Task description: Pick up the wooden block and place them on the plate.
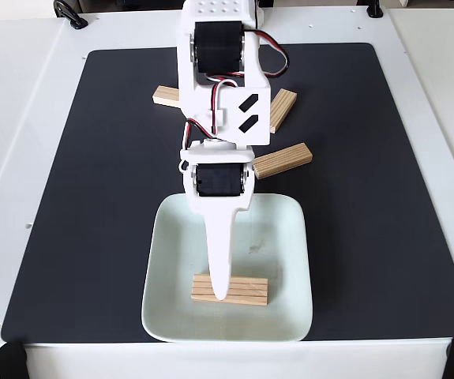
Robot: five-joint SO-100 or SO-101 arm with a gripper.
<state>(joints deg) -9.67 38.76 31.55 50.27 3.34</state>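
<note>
A: Wooden block (230, 290) lies flat inside the plate (294, 237), near its front rim as the fixed view shows it. Three more blocks sit on the black mat (384, 197) behind the plate: one (166, 95) at rear left, partly hidden by the arm; one (283, 109) at rear right; one (283, 160) just beyond the plate's back edge.

B: State of the end effector (220, 294)?

A: One white finger (221, 253) reaches down over the block in the plate, tip at the block's top face. The second finger is hidden beneath it, so whether the end effector is clamped on the block or parted cannot be told.

B: Step in hand?

A: Judged as the placing step for this block: it rests on the plate floor. Three remain.

B: Next move?

A: Likely a straight lift clear of the rim, then a reach to the nearest block, aligning the fingers across its narrow width. The plate sits on the mat; the mat on the white table (21, 118).
</note>
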